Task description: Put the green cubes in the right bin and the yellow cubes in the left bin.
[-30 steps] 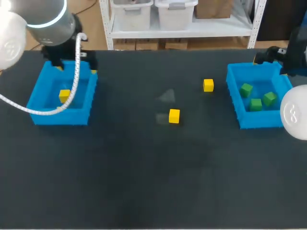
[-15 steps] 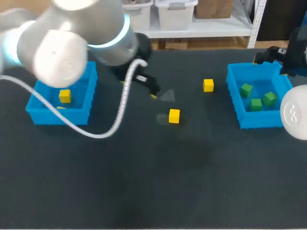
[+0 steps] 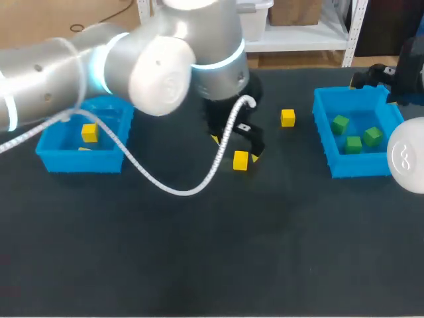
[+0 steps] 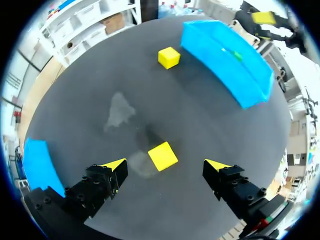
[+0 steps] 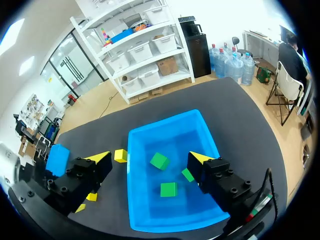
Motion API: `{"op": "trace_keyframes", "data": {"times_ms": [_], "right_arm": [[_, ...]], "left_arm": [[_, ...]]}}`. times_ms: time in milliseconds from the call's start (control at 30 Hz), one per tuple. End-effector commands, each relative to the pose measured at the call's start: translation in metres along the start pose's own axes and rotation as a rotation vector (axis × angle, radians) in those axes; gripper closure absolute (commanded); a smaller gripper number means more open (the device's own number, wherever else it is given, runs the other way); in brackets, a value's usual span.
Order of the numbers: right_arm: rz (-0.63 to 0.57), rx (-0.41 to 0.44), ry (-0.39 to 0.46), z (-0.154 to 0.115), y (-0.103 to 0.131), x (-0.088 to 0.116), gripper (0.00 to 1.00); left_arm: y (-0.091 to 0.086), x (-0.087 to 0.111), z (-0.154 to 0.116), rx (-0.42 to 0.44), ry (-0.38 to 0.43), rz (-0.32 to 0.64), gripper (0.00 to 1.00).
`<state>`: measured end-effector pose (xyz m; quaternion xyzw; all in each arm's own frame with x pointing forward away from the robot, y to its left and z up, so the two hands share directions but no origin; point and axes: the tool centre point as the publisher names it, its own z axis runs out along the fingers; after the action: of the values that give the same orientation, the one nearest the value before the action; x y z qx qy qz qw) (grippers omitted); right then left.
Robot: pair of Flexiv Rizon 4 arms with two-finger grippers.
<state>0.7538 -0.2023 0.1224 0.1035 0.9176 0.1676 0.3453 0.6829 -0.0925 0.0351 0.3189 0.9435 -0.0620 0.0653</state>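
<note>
Has the left arm (image 3: 73, 79) in from the left side and across to the middle of the dark table (image 3: 199, 252). Hangs the left gripper (image 4: 166, 165) there with fingers spread wide and nothing held. Shows a yellow cube (image 3: 240, 160) flat on the table between the two yellow tips, clear of both in the left wrist view and turned corner-on to them. Places a second yellow cube (image 3: 287, 118) farther back on the table, well apart from the first and near the left wall of the right bin (image 3: 322, 136), touching neither. Counts three green cubes (image 3: 354, 144) inside the right bin, loosely grouped on its floor and apart from one another. Sets the left bin (image 3: 83, 161) at the table's left side with a third yellow cube (image 3: 89, 132) inside it, near its middle. Hangs the right gripper (image 5: 150, 159) above the right bin, by its far edge in the head view, fingers wide and gripping nothing, with the green cubes ahead of it and below its tips. Cannot tell from either view how high the left gripper's tips stand above the table.
</note>
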Motion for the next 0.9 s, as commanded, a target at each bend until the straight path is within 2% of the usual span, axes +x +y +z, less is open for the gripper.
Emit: {"op": "trace_keyframes", "data": {"times_ms": [33, 233, 500, 533, 567, 600, 633, 667, 700, 733, 800, 900], "right_arm": [[0.000, 0.004, 0.001, -0.002, 0.001, 0.000, 0.00], [0.000, 0.004, 0.001, -0.002, 0.001, 0.000, 0.00], [0.000, 0.004, 0.001, -0.002, 0.001, 0.000, 0.00], [0.000, 0.004, 0.001, -0.002, 0.001, 0.000, 0.00], [0.000, 0.004, 0.001, -0.002, 0.001, 0.000, 0.00], [0.000, 0.004, 0.001, -0.002, 0.001, 0.000, 0.00], [0.000, 0.004, 0.001, -0.002, 0.001, 0.000, 0.00], [0.000, 0.004, 0.001, -0.002, 0.001, 0.000, 0.00], [0.000, 0.004, 0.001, -0.002, 0.001, 0.000, 0.00], [0.000, 0.004, 0.001, -0.002, 0.001, 0.000, 0.00], [0.000, 0.004, 0.001, -0.002, 0.001, 0.000, 0.00], [0.000, 0.004, 0.001, -0.002, 0.001, 0.000, 0.00]], "left_arm": [[-0.001, -0.011, 0.015, -0.031, 0.083, -0.028, 0.00], [0.006, -0.009, 0.031, -0.062, 0.123, -0.086, 0.00], [0.007, -0.005, 0.041, 0.007, 0.184, -0.168, 0.00], [0.007, -0.004, 0.042, 0.016, 0.193, -0.172, 0.03], [0.007, -0.003, 0.042, 0.024, 0.201, -0.174, 0.20], [0.007, -0.002, 0.043, 0.027, 0.203, -0.170, 0.29], [0.007, 0.000, 0.043, 0.028, 0.209, -0.163, 0.57], [0.007, 0.002, 0.044, 0.033, 0.223, -0.156, 0.74], [0.008, 0.004, 0.044, 0.035, 0.232, -0.144, 0.77], [0.009, 0.006, 0.045, 0.036, 0.243, -0.128, 0.93], [0.011, 0.009, 0.045, 0.040, 0.250, -0.119, 1.00], [0.017, 0.008, 0.042, 0.043, 0.241, -0.117, 1.00]]}}
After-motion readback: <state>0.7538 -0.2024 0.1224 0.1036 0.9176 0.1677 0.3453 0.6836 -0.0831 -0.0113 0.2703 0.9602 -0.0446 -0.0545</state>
